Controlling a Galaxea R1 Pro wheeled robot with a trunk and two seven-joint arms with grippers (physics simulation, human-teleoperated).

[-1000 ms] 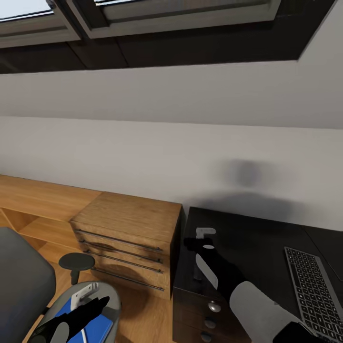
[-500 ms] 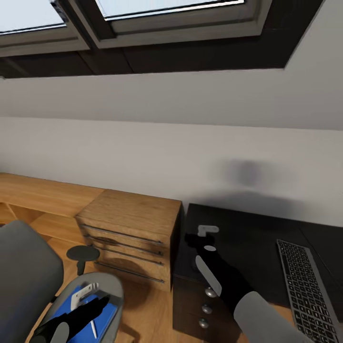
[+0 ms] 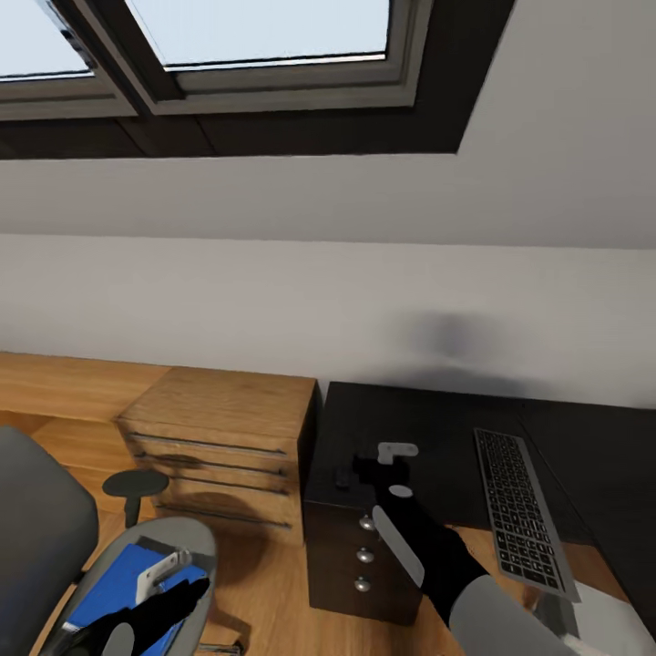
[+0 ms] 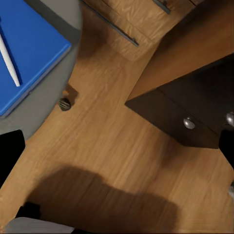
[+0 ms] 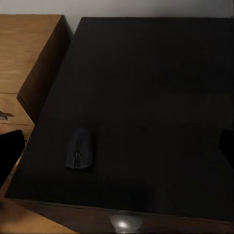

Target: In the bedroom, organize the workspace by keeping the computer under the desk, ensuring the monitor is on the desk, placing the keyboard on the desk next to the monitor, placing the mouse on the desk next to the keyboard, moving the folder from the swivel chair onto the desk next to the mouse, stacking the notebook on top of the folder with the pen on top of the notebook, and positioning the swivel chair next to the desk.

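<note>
So the worktop (image 3: pixel 428 428) sits to the right of the wooden dresser (image 3: pixel 219 437), both against the wall. Mouse (image 5: pixel 79 149) is on the worktop near its left front corner, keyboard (image 3: pixel 517 510) further right. Swivel chair (image 3: pixel 55 547) is left of the dresser, with the folder (image 3: pixel 114 583) on its seat and the pen (image 4: pixel 9 57) on top.

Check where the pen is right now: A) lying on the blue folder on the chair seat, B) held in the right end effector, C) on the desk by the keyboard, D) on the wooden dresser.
A. The left wrist view shows the white pen lying on the blue folder, which rests on the grey seat of the swivel chair.
</note>
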